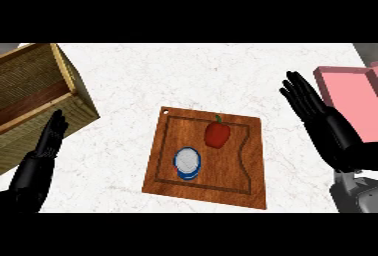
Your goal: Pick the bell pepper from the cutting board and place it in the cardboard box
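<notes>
Bell pepper (216, 134), red with a green stem, lies on the wooden cutting board (251, 165), toward the board's far edge and right of its middle, untouched by either hand. Going from the counter's left edge: a woven basket (74, 95) stands at the far left corner of the white marbled counter (184, 70), its top open and its inside in shadow. Just below it, at the left edge, the left hand (50, 140) rests with straight fingers pointing up, holding nothing. The cutting board sits tilted at the counter's middle; near its front left part a blue-rimmed round container (187, 163) sits below and left of the pepper, apart from it. The right hand (317, 115) is open too, fingers straight, right of the board, and the pink cardboard box lies behind it at the counter's right edge.
</notes>
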{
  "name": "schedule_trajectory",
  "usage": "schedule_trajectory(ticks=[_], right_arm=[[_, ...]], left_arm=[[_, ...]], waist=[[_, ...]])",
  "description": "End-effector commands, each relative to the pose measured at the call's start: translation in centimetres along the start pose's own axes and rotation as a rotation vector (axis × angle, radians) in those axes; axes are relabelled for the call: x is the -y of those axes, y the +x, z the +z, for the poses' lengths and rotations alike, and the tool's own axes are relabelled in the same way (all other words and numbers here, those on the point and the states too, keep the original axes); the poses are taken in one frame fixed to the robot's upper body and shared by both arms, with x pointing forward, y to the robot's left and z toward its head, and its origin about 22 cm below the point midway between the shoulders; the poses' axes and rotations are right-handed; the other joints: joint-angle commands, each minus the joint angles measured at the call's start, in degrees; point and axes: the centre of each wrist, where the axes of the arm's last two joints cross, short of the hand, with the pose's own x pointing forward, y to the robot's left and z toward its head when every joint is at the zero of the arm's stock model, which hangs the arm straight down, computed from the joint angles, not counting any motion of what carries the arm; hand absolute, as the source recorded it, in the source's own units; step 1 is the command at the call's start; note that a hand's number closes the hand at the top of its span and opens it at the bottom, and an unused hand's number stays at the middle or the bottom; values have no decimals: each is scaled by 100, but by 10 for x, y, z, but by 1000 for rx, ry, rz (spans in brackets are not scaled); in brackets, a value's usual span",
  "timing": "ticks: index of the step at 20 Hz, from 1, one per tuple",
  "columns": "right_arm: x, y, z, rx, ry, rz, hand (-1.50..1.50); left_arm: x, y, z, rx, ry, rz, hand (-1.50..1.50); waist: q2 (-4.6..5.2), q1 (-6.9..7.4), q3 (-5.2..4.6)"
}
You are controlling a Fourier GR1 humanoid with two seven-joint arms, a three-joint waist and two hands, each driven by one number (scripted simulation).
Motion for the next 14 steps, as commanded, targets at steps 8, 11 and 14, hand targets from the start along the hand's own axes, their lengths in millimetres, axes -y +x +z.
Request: schedule_trajectory(ticks=[8,11,14], right_arm=[[71,-68,105,-410,-917,374,150],[32,-74,109,-271,-1089,434,-150],[-1,-60,109,-176,-1062,555,-150]], left_arm=[[9,7,-10,-110,128,261,0],[17,20,-21,-137,101,328,0],[21,18,-27,-156,70,335,0]], waist=[[-139,-690,13],[-186,-518,62],[-165,-249,64]])
